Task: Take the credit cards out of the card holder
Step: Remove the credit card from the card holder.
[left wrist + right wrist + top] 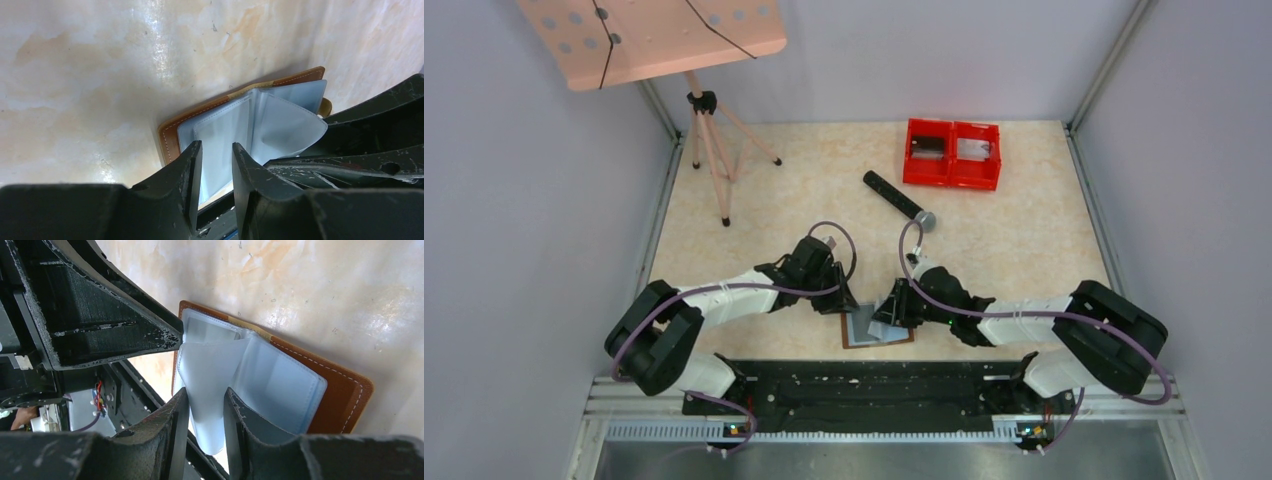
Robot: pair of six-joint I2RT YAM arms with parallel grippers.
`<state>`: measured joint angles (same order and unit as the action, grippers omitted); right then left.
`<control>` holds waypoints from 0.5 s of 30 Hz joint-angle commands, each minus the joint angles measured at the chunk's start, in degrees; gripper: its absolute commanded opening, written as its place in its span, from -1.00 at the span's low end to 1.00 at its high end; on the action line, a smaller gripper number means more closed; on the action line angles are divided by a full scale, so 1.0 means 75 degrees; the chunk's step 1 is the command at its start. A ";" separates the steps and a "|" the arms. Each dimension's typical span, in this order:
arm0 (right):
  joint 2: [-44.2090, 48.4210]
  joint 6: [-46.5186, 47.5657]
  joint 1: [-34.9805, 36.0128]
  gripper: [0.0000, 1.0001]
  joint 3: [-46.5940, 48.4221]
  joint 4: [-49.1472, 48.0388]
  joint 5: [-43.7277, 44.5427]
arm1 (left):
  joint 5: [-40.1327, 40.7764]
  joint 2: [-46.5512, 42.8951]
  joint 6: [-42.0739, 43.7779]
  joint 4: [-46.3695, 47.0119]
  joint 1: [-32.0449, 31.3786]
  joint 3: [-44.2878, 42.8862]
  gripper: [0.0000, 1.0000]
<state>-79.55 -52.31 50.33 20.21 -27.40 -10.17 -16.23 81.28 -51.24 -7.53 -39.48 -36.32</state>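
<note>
The scuffed matte-black left gripper (216, 146) straddles, jaws partly apart, a translucent grey-blue sleeve of the card holder (864, 330), which lies open at the marbled table's (1024, 220) near middle. The right gripper (206, 392), jaws likewise apart, straddles a curled sleeve. Only the wrist views show the leather's white stitching.

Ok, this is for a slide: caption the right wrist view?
Right gripper straddling a clear sleeve of the open card holder, left gripper at its edge.
</note>
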 commanded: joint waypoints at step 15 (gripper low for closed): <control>0.0237 0.0000 -0.0066 -0.38 -0.0015 -0.0146 0.0108 | 0.0417 0.0136 0.0211 -0.0074 -0.0146 -0.0303 -0.31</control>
<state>-79.46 -52.31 50.35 20.21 -27.09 -10.13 -14.02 81.34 -50.78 -8.23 -40.12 -36.64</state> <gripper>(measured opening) 0.311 0.341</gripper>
